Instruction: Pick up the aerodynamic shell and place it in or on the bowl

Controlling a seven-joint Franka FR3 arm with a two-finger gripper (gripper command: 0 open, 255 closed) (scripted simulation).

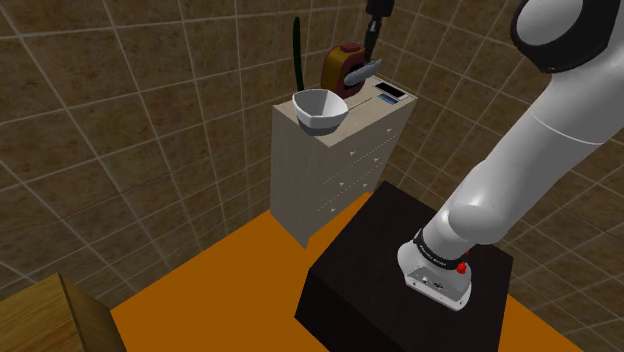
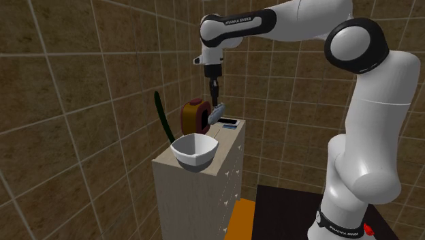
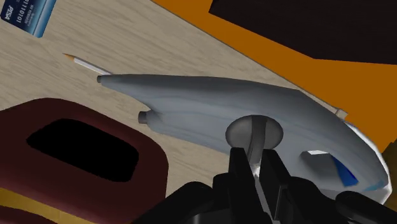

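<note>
Pincer (image 3: 254, 158) clasps grey shell (image 3: 216, 105) (beside dresser (image 3: 133, 54) edge).

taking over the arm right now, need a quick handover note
Gripper: shut on the grey aerodynamic shell, fingers clasping its round knob.
Shell: over the dresser top, beside the maroon object. Cannot tell if it is off the surface.
White bowl: empty, at the other end of the dresser top.
Done: grasp.
Left: carry the shell to the bowl and release.

On the dresser (image 1: 340, 170) the bowl (image 1: 320, 110) stands near the shell (image 1: 361, 71).
</note>
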